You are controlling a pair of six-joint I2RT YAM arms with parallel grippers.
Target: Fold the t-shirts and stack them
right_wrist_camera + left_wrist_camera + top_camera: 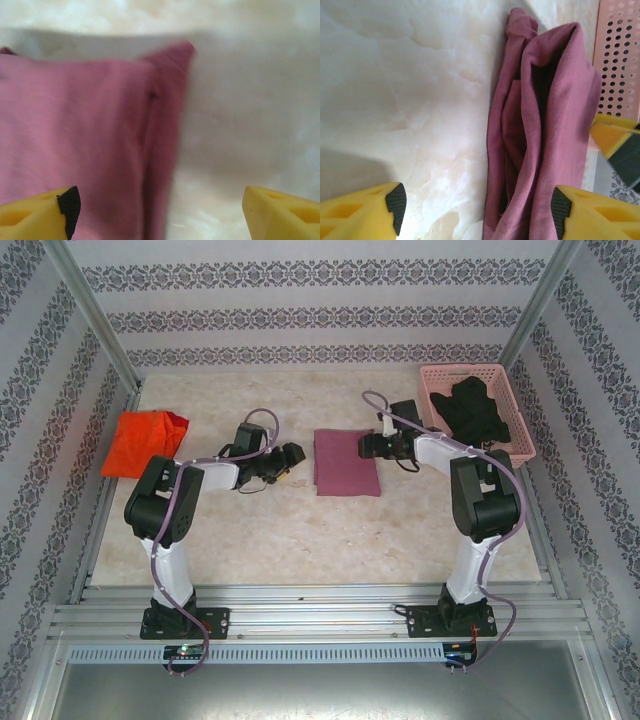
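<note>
Top external: maroon shirt (pixel 347 462) sits folded in the middle of the worktop (pixel 300 530), orange shirt (pixel 143 442) at the left edge. Left claw (pixel 292 454) and right claw (pixel 367 446) are both open and empty. My worry is a finger snagging the loose fold edge and undoing it.

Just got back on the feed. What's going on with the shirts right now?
The maroon t-shirt lies folded into a rectangle at the middle of the table. Both arms reach in toward it. The left gripper sits open just off its left edge, and the right gripper hangs open over its right edge. Neither holds cloth. The orange t-shirt lies folded into a rough square at the far left, so nothing is stacked yet. A pink basket at the far right holds dark clothing.
</note>
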